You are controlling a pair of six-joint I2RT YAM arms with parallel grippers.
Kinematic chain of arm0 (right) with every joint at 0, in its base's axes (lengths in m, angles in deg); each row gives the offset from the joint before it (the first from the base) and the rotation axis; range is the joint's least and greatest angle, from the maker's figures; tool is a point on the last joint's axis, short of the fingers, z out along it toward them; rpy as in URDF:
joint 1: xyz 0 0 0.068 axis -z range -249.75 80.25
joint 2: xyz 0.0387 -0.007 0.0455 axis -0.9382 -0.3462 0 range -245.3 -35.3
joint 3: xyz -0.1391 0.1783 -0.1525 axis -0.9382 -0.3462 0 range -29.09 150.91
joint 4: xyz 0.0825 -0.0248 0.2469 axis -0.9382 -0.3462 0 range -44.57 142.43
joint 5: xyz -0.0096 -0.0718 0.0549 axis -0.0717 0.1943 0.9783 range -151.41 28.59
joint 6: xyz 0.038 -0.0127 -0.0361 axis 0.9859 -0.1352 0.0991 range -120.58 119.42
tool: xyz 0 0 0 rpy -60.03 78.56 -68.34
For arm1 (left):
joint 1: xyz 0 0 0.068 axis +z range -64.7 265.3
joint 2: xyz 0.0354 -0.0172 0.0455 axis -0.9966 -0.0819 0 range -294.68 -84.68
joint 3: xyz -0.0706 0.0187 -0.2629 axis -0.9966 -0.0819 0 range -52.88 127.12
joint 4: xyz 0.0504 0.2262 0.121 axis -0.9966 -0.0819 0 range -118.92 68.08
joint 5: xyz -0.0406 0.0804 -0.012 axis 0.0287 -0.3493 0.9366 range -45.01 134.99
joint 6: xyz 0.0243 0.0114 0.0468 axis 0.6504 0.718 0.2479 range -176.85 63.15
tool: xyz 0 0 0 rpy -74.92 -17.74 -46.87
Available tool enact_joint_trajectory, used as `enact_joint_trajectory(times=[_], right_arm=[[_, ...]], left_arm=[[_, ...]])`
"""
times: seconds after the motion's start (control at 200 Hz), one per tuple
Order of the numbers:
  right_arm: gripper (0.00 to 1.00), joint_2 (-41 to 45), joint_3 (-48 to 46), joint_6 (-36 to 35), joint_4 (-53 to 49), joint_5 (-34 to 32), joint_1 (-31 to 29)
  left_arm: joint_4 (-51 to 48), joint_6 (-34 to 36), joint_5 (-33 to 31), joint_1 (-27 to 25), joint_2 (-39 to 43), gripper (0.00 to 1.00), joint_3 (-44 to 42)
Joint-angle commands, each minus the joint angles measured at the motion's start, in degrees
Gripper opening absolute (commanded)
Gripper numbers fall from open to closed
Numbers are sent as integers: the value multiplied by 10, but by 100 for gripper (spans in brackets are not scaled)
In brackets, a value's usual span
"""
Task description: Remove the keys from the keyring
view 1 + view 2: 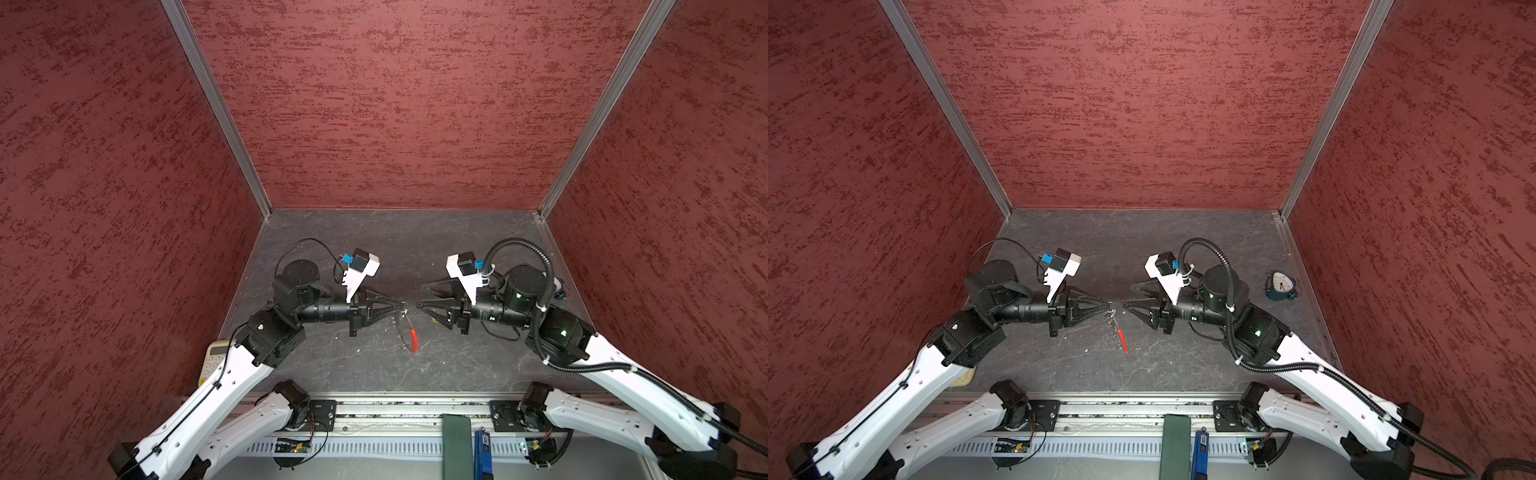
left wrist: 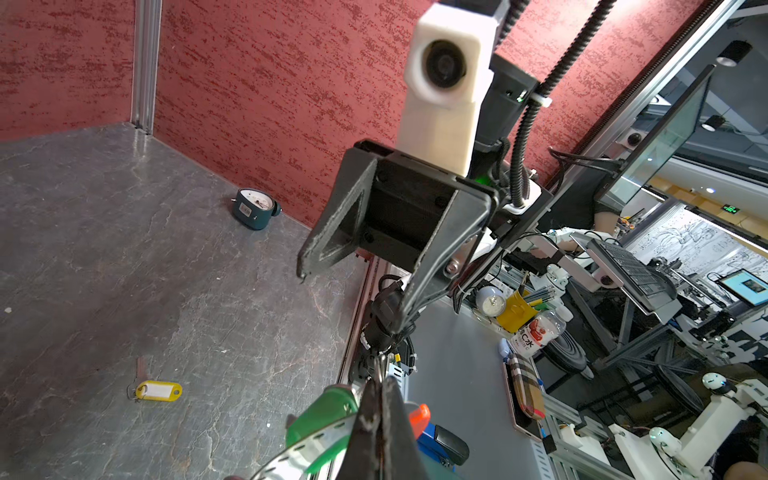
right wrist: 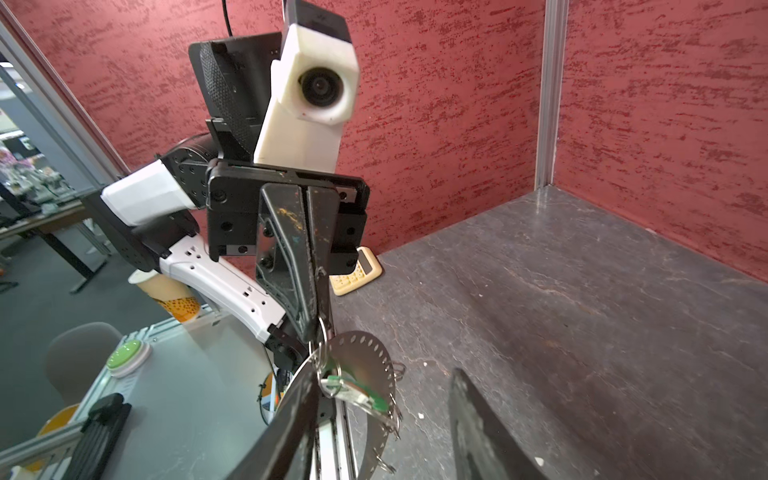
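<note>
Left gripper [image 1: 404, 308] clamps the keyring [image 1: 412, 337] aloft, presenting its green key tag [image 3: 357, 395] to the right gripper [image 1: 419, 296], jaws parted just beside the keyring.

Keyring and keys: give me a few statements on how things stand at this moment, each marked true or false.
1. The left gripper is shut on the keyring, holding it up. True.
2. The right gripper has its jaws shut. False: its jaws stand apart, close to the left gripper's tip.
3. The yellow key lies loose on the table. True.
4. The green key lies on the table too. False: it hangs on the keyring.
5. A clock stands on the table near the right-hand wall. True.
</note>
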Motion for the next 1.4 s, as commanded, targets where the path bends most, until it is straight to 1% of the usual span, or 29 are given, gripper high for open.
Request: enact_joint_trajectory(times=[0.0, 0.11, 0.185, 0.291, 0.516, 0.636, 0.786, 0.977, 1.167, 1.257, 1.398], right_arm=[[53, -10, -21, 15, 92, 41, -2], [55, -23, -33, 14, 114, 95, -2], [56, -24, -41, 18, 136, 119, -2], [56, -16, -60, 31, 182, 121, -2], [56, -19, -81, 53, 244, 125, -3], [56, -35, -78, 56, 259, 131, -4], [56, -47, -77, 58, 281, 136, -5], [56, -58, -78, 66, 326, 141, -7], [56, -30, -68, 58, 337, 112, -9], [56, -32, -64, 72, 361, 106, -10], [55, -65, -48, 98, 391, 109, -13]], left_arm=[[31, 11, 14, -1, 15, 0, 1], [51, 1, 10, -2, 26, 0, -9], [70, -8, 1, -2, 34, 0, -19], [109, -23, -17, -3, 48, 0, -41], [253, -47, -72, -10, 96, 0, -110], [316, -59, -74, -10, 99, 0, -131], [339, -64, -59, -11, 90, 0, -135], [384, -71, -60, -12, 88, 0, -156], [381, -63, -56, -12, 87, 0, -153], [386, -62, -60, -13, 90, 0, -157], [397, -63, -69, -15, 92, 0, -160]])
